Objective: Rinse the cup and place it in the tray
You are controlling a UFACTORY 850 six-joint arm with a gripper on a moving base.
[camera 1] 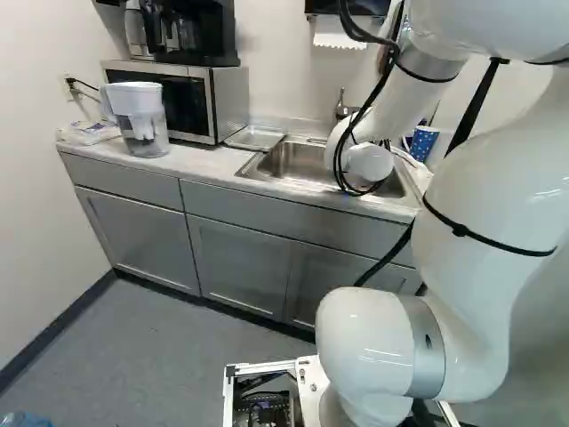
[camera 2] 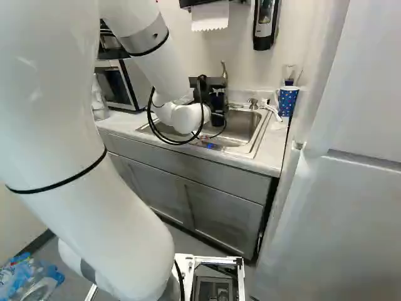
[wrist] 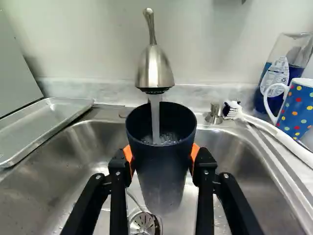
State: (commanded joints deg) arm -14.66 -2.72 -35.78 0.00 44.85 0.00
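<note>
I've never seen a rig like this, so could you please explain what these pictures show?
The machine is one white robot arm. The left and right base views look past it from behind; the wrist view looks along its tool. The tool's orange pads hold a dark cup over the sink, with water running into it from the faucet. On one side of the sink lies a shallow metal tray; on the other are a polka-dot mug and a white-handled brush. Further along the counter stand a microwave and a water pitcher.
</note>
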